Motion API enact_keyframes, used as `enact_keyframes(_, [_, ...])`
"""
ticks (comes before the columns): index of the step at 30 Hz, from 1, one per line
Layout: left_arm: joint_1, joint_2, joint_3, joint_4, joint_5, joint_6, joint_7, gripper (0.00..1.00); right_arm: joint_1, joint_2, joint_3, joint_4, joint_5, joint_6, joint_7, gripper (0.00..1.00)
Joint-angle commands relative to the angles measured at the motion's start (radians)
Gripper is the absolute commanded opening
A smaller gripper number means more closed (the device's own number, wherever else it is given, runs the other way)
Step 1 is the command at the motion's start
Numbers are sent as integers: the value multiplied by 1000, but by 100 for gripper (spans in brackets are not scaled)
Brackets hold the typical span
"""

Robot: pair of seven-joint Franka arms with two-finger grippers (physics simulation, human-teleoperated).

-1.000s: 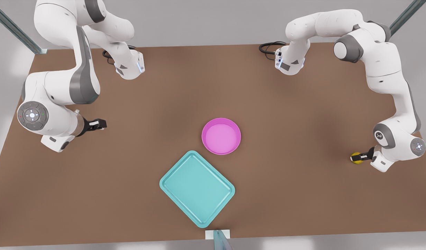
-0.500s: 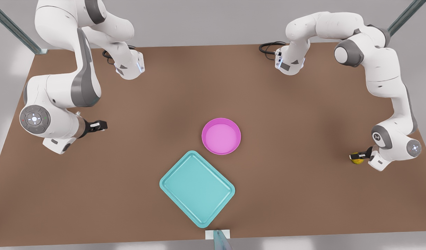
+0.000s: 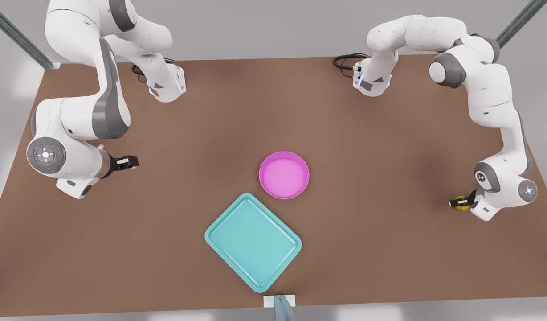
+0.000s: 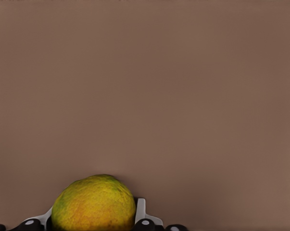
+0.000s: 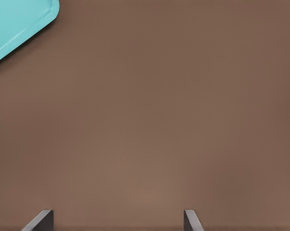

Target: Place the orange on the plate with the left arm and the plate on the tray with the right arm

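The orange (image 3: 461, 203) sits near the table's edge at the front view's right, and my left gripper (image 3: 459, 203) is shut on it. In the left wrist view the orange (image 4: 94, 204) fills the space between the fingers (image 4: 140, 212), which touch both its sides. The pink plate (image 3: 284, 174) lies empty at the table's middle. The teal tray (image 3: 253, 242) lies just in front of it, turned diagonally. My right gripper (image 3: 127, 161) hovers open at the front view's left, far from the plate. A corner of the tray (image 5: 17, 24) shows in the right wrist view.
The brown table (image 3: 389, 133) spreads wide between the arms. Both arm bases (image 3: 166, 84) stand at the back edge with black cables. A metal post (image 3: 282, 307) stands at the front edge near the tray.
The left arm's wrist has drawn in and the orange has shifted slightly toward the front view's right. The right arm has crept a little toward the middle.
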Motion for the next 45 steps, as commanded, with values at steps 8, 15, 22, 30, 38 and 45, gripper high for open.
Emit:
enact_keyframes(8, [-259, -233, -84, 2, -8, -307, -432, 50, -1, 1, 0, 0, 1, 1, -2, 100])
enact_keyframes(15, [-859, -154, -98, 151, -31, -365, -1183, 52, -1, 7, 0, 0, 2, 2, -2, 100])
enact_keyframes(22, [-976, -95, -100, 137, -45, -363, -1225, 53, 1, 13, 0, -4, 2, 5, 0, 100])
enact_keyframes(30, [-996, -45, -101, 143, -45, -351, -1242, 100, 1, 14, 0, -4, 5, 7, 0, 100])
enact_keyframes(38, [-473, -426, -61, 349, -36, -1030, -621, 100, 157, 168, 2, -70, 281, 157, 14, 100])
enact_keyframes(45, [-270, -707, -159, 88, -28, -804, -469, 100, 449, 198, 3, -384, 458, 919, 265, 100])
